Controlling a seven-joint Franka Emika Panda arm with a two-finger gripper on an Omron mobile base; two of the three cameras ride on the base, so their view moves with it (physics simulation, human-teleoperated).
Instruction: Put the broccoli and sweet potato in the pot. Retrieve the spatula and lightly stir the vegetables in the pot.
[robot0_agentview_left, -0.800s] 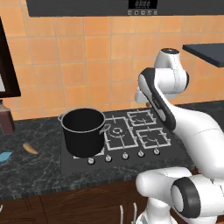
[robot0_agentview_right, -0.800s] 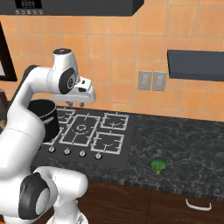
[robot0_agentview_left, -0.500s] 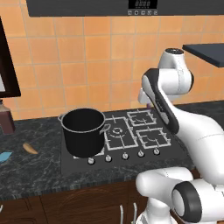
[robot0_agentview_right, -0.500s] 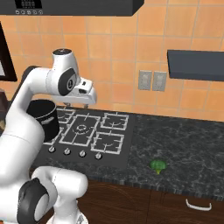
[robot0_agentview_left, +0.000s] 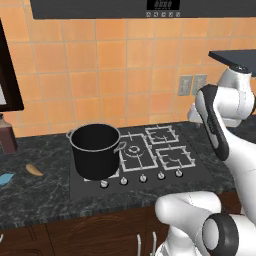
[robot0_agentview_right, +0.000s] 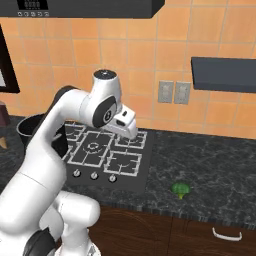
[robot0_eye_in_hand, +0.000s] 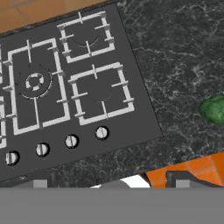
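- The broccoli (robot0_agentview_right: 180, 189) sits alone on the dark counter (robot0_agentview_right: 215, 165), to the right of the stove (robot0_agentview_right: 107, 157) and close to the counter's front edge. In the hand view I see it as a green lump (robot0_eye_in_hand: 214, 109) at the right side.
- I think the broccoli is light and bumpy, and a bit crumbly on top. It should not slip much. I would come down over it and pinch the thick middle from both sides, softly, so bits do not break off.
- The sweet potato (robot0_agentview_left: 34, 170) lies on the counter left of the stove, about midway between the front and back edges. I think it is hard and smooth, and may roll. I would take it across the fat middle, not by the thin ends.
- A bit of light blue at the far left of the counter may be the spatula (robot0_agentview_left: 5, 179). I cannot tell for sure.
- The pot (robot0_agentview_left: 95, 150) stands on the front left burner of the stove. I cannot see anything inside it from here.
- My gripper (robot0_agentview_right: 126, 125) hangs high over the stove, well apart from the broccoli. Its fingers are spread wide and hold nothing.
- I guess my first job is to reach right and down to the broccoli.
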